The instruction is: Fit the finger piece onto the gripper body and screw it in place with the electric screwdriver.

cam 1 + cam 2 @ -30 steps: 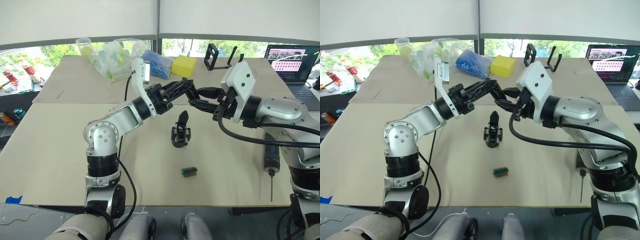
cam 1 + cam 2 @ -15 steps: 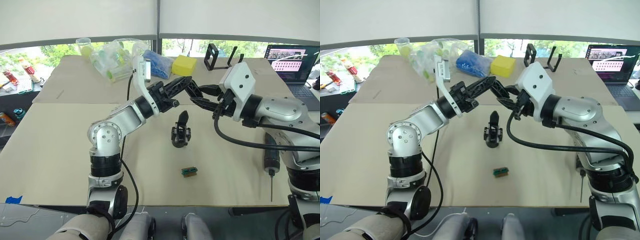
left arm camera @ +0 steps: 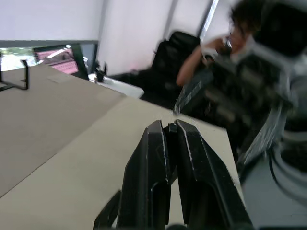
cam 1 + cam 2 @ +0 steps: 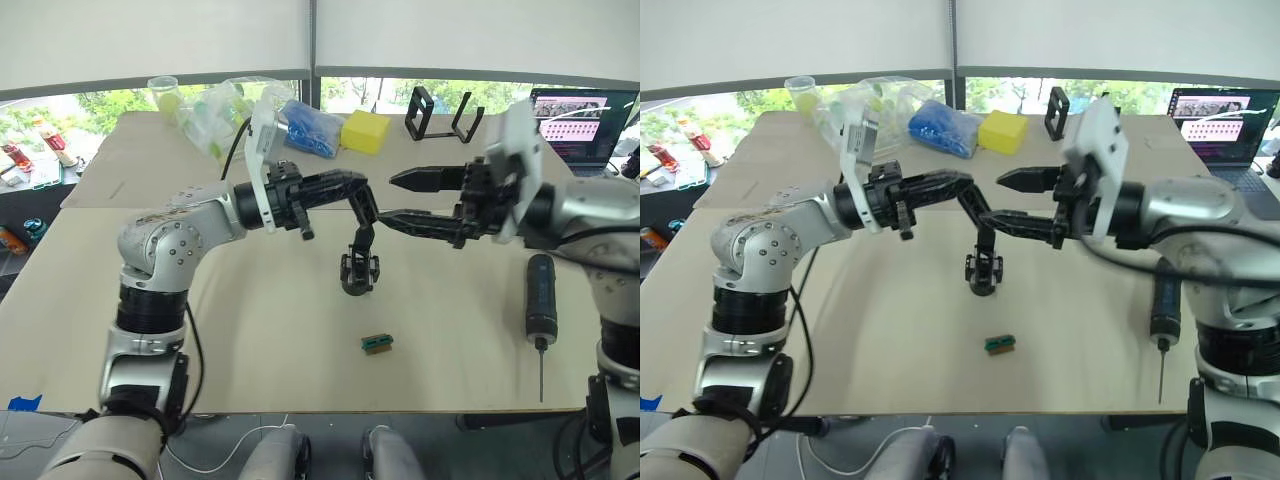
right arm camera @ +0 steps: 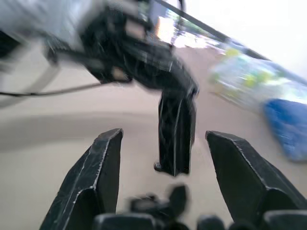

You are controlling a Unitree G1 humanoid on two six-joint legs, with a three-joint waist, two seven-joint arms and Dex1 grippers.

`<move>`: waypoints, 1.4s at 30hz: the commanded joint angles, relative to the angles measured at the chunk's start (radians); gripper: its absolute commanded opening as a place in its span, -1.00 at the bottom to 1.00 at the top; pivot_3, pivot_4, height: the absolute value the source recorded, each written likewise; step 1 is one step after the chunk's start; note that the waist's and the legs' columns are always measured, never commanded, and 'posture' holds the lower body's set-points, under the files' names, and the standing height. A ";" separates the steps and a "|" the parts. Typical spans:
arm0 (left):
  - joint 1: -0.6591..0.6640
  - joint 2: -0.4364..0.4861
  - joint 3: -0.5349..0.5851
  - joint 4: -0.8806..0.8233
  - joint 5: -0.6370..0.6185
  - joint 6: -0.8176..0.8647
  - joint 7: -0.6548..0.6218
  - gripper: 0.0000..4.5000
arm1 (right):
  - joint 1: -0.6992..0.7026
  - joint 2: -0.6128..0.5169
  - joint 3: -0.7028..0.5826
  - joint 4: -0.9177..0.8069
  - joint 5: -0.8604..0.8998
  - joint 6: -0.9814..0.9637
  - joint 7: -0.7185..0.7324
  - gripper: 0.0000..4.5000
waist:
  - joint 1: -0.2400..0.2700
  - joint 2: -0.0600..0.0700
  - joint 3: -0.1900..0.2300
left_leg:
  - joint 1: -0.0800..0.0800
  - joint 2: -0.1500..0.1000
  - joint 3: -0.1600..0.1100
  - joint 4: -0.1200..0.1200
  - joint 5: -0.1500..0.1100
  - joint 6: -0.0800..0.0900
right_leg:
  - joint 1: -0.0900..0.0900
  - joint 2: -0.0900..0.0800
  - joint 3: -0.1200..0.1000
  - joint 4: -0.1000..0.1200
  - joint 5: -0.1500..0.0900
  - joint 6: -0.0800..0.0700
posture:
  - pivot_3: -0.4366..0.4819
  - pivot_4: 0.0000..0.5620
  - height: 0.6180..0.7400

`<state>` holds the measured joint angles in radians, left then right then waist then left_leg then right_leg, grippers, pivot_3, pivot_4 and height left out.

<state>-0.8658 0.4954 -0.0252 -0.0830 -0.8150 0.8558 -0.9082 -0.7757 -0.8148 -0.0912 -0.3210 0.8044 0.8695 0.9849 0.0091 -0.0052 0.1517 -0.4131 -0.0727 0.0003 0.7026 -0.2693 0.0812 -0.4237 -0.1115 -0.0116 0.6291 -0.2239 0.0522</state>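
The gripper body (image 4: 358, 275) stands mid-table with one black prong pointing up. My left gripper (image 4: 366, 208) reaches in from the left, about level, its tips just above that prong. In the left wrist view its fingers (image 3: 153, 158) are pressed together on a thin black piece, the finger piece (image 3: 170, 130). My right gripper (image 4: 388, 198) hovers open just right of the left one with nothing between its fingers. The electric screwdriver (image 4: 540, 305) lies on the table at the right, bit toward the front edge.
A small green-and-brown block (image 4: 377, 343) lies in front of the gripper body. At the back stand a yellow block (image 4: 367, 130), a blue bag (image 4: 310, 128), a clear plastic bag (image 4: 225, 115), a black stand (image 4: 440, 115) and a laptop (image 4: 580, 120). A seated person (image 3: 206, 52) is beyond the table.
The two grippers met tip to tip above the gripper body; they have parted. My right gripper drew back to the right and stands open. My left gripper moved a little sideways and slightly up.
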 commanded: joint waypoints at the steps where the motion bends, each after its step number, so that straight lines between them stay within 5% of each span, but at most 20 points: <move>1: -0.032 0.067 -0.016 -0.017 -0.047 0.039 -0.178 -1.00 | -0.038 -0.011 -0.012 0.056 0.140 0.139 0.072 0.41 | 0.001 0.000 0.000 | 0.000 0.000 0.000 0.000 0.000 0.000 | 0.000 0.000 0.000 0.000 0.000 0.000 | -0.05 -0.47 1.00; 12: -0.094 0.080 -0.029 0.048 -0.050 0.104 -0.265 -1.00 | -0.067 0.061 0.080 0.086 0.137 0.173 0.090 0.41 | 0.002 0.000 0.000 | -0.001 0.000 0.000 0.000 0.000 0.000 | -0.002 -0.001 0.001 0.001 0.000 0.000 | -0.05 -0.47 1.00; 18: -0.093 0.083 -0.041 0.045 -0.032 0.103 -0.283 -1.00 | -0.082 0.080 0.092 0.098 0.114 0.166 0.098 -0.40 | 0.002 0.000 0.000 | -0.001 0.000 0.000 0.000 0.000 0.000 | -0.002 -0.001 0.000 0.002 0.000 0.000 | -0.05 -0.47 1.00; 42: -0.113 0.048 -0.015 0.048 -0.028 0.133 -0.265 -1.00 | -0.092 0.109 0.151 0.090 0.011 0.089 0.156 -0.40 | 0.001 0.000 0.000 | -0.001 0.000 0.000 0.000 0.000 0.000 | -0.002 -0.001 0.000 0.002 0.000 0.000 | -0.05 -0.47 1.00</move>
<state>-0.9477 0.5445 -0.0643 -0.0230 -0.8269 0.9861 -1.1738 -0.8529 -0.7111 0.0709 -0.2046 0.8072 0.9867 1.1329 0.0102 -0.0052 0.1517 -0.4144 -0.0726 0.0001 0.7028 -0.2695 0.0815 -0.4261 -0.1123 -0.0112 0.6313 -0.2239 0.0522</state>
